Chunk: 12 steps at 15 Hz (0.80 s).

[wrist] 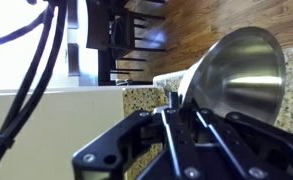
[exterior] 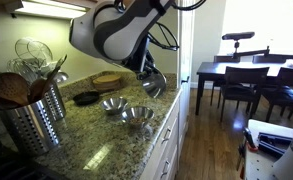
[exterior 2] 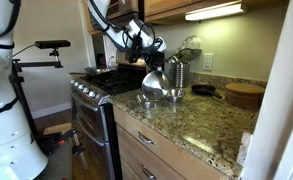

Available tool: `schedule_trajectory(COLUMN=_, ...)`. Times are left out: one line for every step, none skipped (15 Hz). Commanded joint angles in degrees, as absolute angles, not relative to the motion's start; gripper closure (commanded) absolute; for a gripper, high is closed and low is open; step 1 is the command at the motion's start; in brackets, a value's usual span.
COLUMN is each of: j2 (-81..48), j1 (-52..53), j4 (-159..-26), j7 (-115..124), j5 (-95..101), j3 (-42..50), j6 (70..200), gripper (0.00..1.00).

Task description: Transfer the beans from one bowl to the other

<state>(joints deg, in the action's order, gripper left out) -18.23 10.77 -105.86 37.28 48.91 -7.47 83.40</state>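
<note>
Gleaming conical steel bowl (wrist: pixel 236 75) in hand (wrist: pixel 181 108)

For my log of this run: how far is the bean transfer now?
Done: the pincer holds one metal bowl clear of the counter. In hand: that bowl is tilted, to the side of the other two bowls. Left: setting it down. Beans are visible in the counter bowl nearest the edge, but I cannot tell how many moved.
</note>
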Motion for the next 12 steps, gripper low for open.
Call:
schedule_trajectory(j2=-9.7, j1=6.1, j4=-111.8, j7=37.7, j5=42.7, j3=-4.7, j6=89.7, gripper=0.92)
schedule_trajectory(j2=-8.5, j1=4.7, j4=-112.6, j7=37.1, j5=40.7, j3=-3.7, j6=91.7, gripper=0.92)
schedule_trajectory(j2=-7.5, j1=3.5, j4=-113.4, j7=36.6, j5=38.7, j3=-2.6, j6=93.8, gripper=0.92)
schedule_trajectory(j2=-6.7, j1=2.2, j4=-114.2, j7=36.2, j5=36.7, j3=-1.5, j6=96.1, gripper=0.92)
schedule_trajectory(j2=-6.1, j1=1.1, j4=-115.1, j7=36.0, j5=34.8, j3=-0.5, j6=98.6, gripper=0.92)
schedule_trajectory(j2=-5.8, j1=0.0, j4=-116.0, j7=35.7, j5=32.8, j3=0.6, j6=101.3, gripper=0.92)
schedule_trajectory(j2=-5.6, j1=-1.0, j4=-116.8, j7=35.3, j5=30.8, j3=1.6, j6=104.1, gripper=0.92)
schedule_trajectory(j2=-5.8, j1=-2.0, j4=-117.5, j7=34.8, j5=28.6, j3=2.6, j6=107.3, gripper=0.92)
schedule_trajectory(j2=-6.2, j1=-2.8, j4=-118.1, j7=34.2, j5=26.5, j3=3.5, j6=110.6, gripper=0.92)
schedule_trajectory(j2=-6.6, j1=-3.6, j4=-118.9, j7=33.5, j5=24.3, j3=4.3, j6=114.1, gripper=0.92)
schedule_trajectory(j2=-7.0, j1=-4.4, j4=-119.6, j7=32.3, j5=22.0, j3=5.1, j6=117.5, gripper=0.92)
schedule_trajectory(j2=-7.5, j1=-5.1, j4=-120.2, j7=31.0, j5=19.6, j3=5.7, j6=121.1, gripper=0.92)
